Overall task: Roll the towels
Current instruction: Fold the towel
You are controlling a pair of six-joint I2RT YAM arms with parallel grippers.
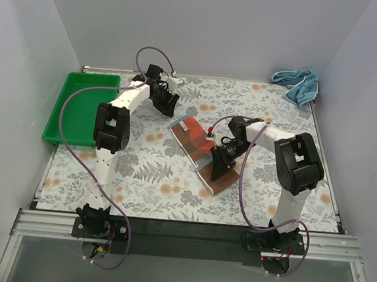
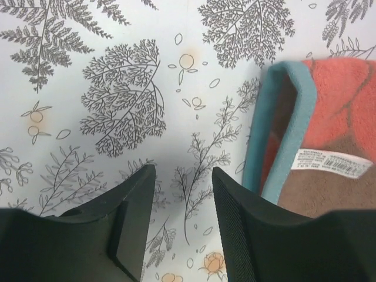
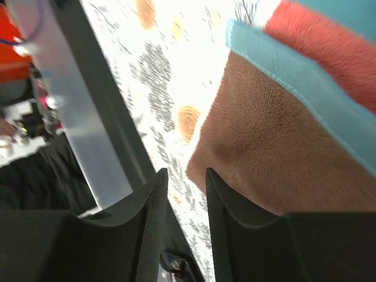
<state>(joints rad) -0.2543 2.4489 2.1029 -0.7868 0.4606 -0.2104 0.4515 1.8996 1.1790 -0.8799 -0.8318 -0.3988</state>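
Note:
The rust-red and brown towel lies flat as a long strip across the middle of the table, with pale blue-grey bands. My left gripper hovers by its far end, open and empty. In the left wrist view the gripper is over bare floral cloth, with the towel's folded corner and its white label just right of it. My right gripper is low over the near end. In the right wrist view it is open, with the brown end beside its right finger. The light blue towel lies crumpled at the back right corner.
A green tray stands at the left back edge of the table. A floral cloth covers the tabletop. Grey walls close in the back and both sides. A metal rail runs along the near edge.

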